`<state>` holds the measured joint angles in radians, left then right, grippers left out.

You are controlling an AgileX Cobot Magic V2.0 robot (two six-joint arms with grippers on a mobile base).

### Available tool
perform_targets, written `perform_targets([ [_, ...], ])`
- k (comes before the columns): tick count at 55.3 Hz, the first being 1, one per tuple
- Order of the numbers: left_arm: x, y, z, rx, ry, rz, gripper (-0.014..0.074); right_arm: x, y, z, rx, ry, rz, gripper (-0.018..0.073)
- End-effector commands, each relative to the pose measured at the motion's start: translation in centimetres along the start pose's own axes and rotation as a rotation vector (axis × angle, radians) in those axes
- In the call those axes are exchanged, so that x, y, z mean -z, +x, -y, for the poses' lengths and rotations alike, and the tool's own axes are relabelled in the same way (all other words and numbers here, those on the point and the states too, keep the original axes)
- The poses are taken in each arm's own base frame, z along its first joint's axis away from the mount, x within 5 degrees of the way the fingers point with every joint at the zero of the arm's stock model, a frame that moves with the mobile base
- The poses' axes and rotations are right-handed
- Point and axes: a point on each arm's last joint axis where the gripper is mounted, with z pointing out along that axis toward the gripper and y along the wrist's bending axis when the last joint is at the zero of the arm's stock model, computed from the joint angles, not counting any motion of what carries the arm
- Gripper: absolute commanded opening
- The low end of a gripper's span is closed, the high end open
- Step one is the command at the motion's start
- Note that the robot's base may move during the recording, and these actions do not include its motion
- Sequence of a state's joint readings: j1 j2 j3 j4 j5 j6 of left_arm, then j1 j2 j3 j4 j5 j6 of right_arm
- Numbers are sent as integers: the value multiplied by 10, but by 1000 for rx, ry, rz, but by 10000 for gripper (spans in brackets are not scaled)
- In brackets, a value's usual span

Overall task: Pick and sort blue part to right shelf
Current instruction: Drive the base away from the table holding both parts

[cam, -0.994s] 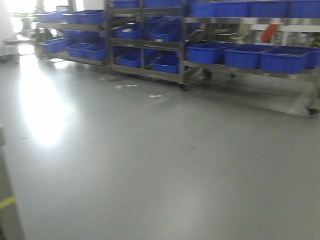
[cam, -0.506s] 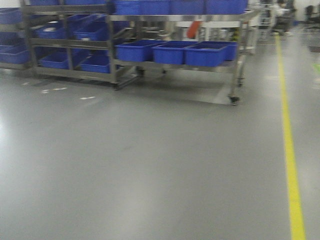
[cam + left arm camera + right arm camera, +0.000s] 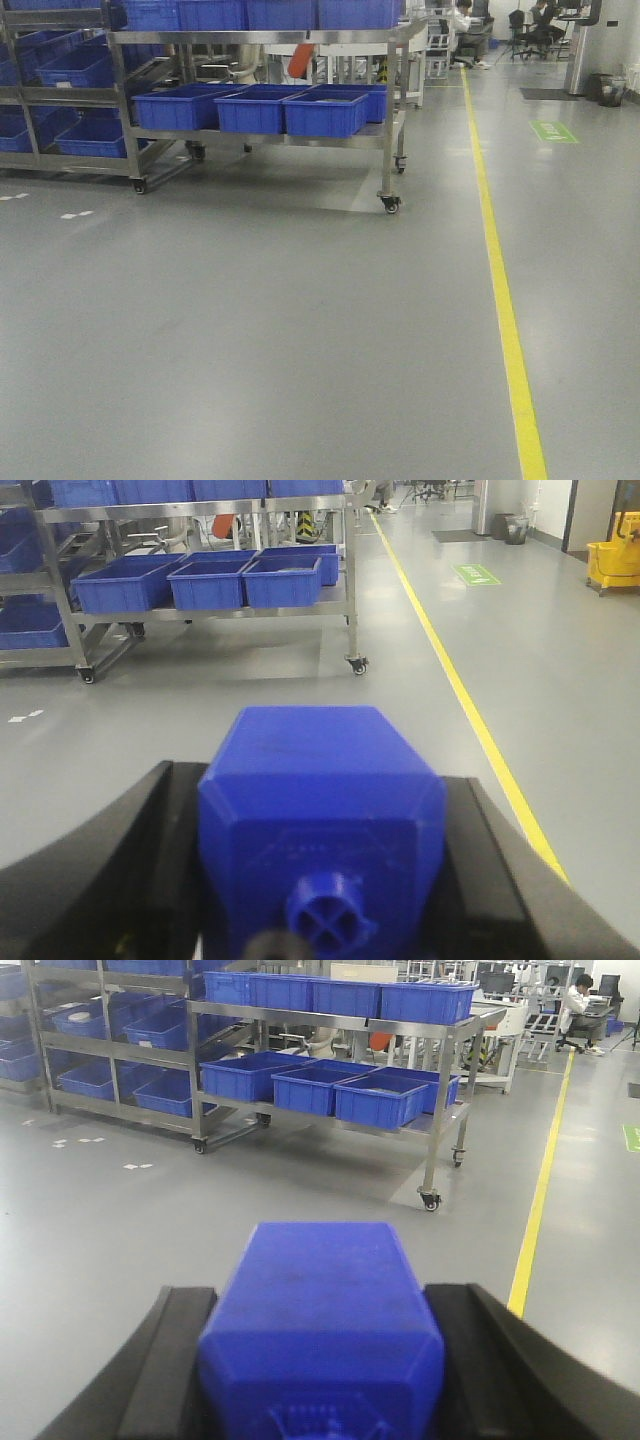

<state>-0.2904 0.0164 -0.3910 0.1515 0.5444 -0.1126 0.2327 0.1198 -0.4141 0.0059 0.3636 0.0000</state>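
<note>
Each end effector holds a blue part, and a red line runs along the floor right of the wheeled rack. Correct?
No: the line is yellow, not red, as the exterior front-facing view shows. The left end effector and right end effector each hold a blue part; the line does pass right of the wheeled rack.

front view swung right | wheeled steel rack [image 3: 250,37] and its blue bins [image 3: 325,112] slid from frame right to upper left | yellow floor line [image 3: 505,320] came in, now nearer centre | green floor marking [image 3: 553,131] and seated people [image 3: 465,18] newly in sight | left floor glare gone | blur cleared
</note>
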Motion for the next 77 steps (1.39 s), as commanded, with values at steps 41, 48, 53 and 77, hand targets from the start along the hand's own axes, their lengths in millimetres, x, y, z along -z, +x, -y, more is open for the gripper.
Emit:
perform_targets([
  [41, 2, -17, 1, 6, 17, 104, 283, 1, -18, 0, 12, 3, 111, 149],
  [48, 2, -17, 1, 7, 18, 104, 283, 1, -18, 0, 12, 3, 112, 149],
  [53, 2, -17, 1, 7, 18, 104, 283, 1, -18, 0, 12, 3, 112, 149],
  [77, 2, -17, 1, 9, 19, 104, 283, 1, -18, 0, 12, 3, 112, 149],
])
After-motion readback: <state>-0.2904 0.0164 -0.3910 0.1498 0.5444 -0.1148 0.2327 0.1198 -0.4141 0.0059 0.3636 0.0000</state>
